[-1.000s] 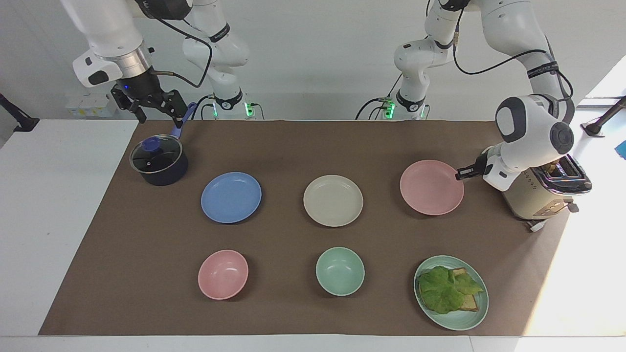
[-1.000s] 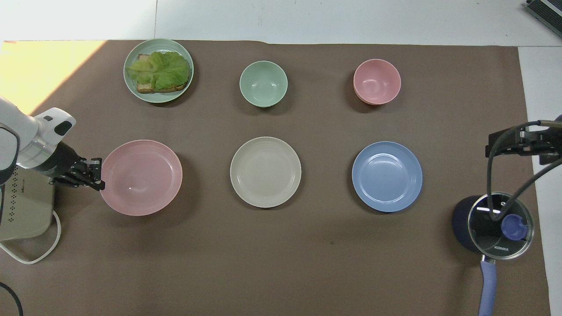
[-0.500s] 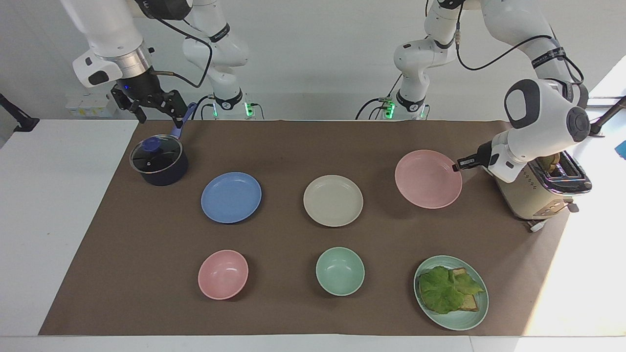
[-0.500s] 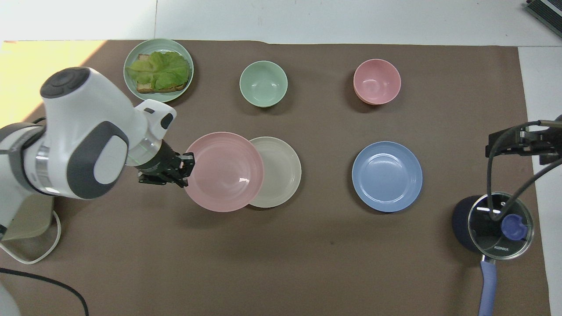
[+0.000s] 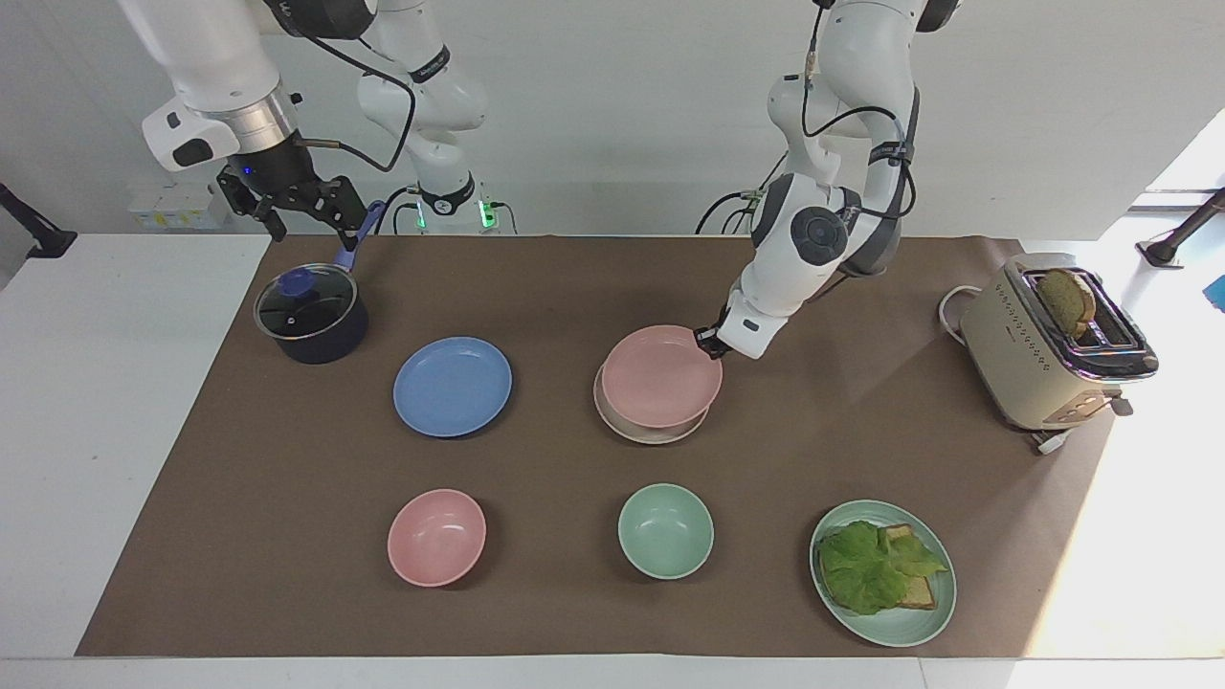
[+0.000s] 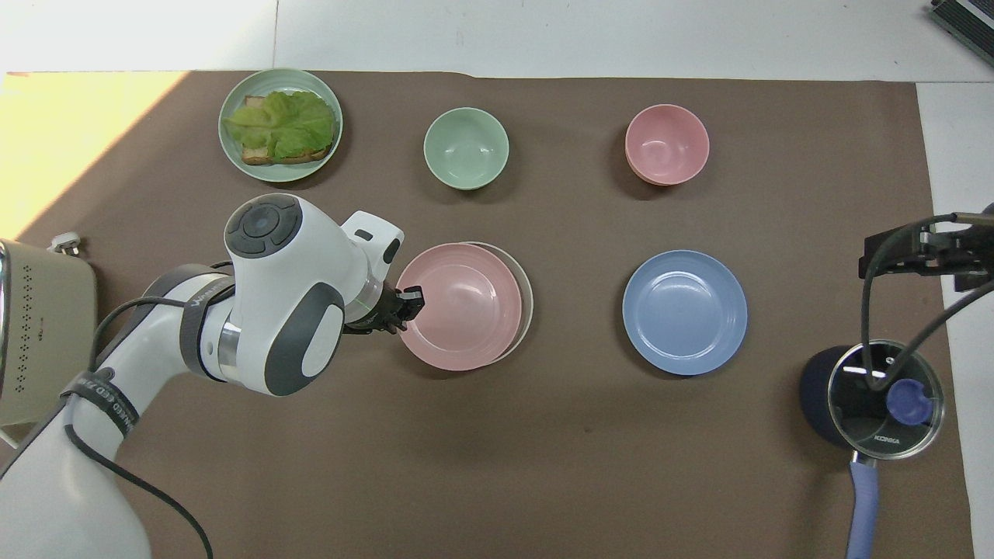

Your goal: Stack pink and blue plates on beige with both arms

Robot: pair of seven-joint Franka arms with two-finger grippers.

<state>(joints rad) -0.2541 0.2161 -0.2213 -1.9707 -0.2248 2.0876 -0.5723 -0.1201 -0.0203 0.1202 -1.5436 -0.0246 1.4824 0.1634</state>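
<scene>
Overhead view shows you the pink plate (image 6: 458,317) now held tilted just above the beige plate (image 6: 527,299), a sliver of beige showing at its three o'clock edge; a second ago it was held in the air near the toaster (image 5: 1048,349). Your left gripper (image 6: 408,303) has travelled with it and sits at the plate's nine o'clock rim; it has not let go yet. The blue plate (image 6: 684,312) has not moved. Your right gripper (image 5: 301,206) waits, fingers spread wide and empty, over the lidded pot (image 5: 311,316).
</scene>
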